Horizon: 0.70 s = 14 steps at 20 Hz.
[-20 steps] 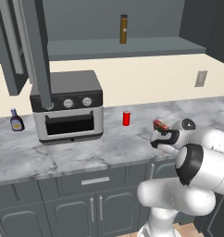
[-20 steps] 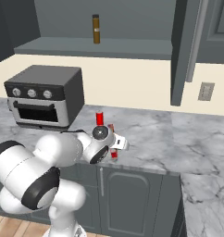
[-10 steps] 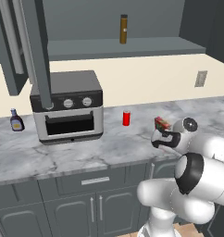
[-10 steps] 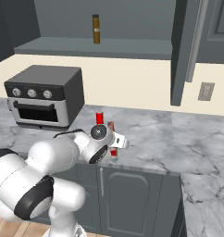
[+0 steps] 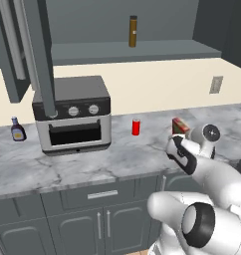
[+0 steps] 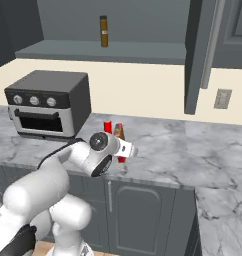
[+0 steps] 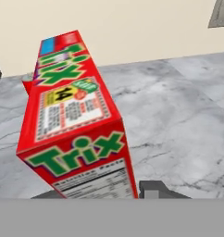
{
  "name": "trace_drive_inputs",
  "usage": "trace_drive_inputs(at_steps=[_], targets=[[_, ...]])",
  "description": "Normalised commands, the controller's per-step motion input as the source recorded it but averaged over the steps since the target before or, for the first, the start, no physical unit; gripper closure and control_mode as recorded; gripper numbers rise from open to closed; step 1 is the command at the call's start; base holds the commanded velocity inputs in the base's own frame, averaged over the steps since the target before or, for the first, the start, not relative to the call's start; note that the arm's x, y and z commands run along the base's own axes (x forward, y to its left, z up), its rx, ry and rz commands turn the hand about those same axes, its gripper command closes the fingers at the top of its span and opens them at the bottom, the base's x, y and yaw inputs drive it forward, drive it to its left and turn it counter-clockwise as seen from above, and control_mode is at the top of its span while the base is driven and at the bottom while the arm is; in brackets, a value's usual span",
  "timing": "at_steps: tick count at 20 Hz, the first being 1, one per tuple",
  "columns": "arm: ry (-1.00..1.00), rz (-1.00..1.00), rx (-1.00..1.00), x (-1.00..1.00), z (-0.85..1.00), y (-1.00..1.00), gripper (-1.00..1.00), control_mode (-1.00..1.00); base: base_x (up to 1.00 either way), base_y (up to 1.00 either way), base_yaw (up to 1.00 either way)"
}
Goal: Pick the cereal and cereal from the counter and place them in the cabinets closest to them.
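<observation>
left base view: cereal box [image 5: 180, 125] higher now

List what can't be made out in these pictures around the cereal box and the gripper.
- Gripper: whether the jaws clamp the cereal box; hand view, one tip behind the box.
- Cereal box's lower part: left base view, the arm covers it.
- Bottle label on the shelf: too small.
- Second cereal box: its place cannot be told.

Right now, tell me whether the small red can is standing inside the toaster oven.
No. The red can stands upright on the marble counter, to the right of the toaster oven and apart from it.
</observation>
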Motion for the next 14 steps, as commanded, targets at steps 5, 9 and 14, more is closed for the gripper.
trace_drive_inputs(at_steps=[5, 9, 14], targets=[[-0.03, -0.05, 0.01, -0.31, 0.65, 0.00, 1.00, -1.00, 0.00, 0.00, 0.00], [-0.01, -0.06, 0.01, -0.30, 0.63, 0.00, 1.00, -1.00, 0.00, 0.00, 0.00], [0.00, -0.05, 0.02, -0.31, 0.64, 0.00, 1.00, -1.00, 0.00, 0.00, 0.00]])
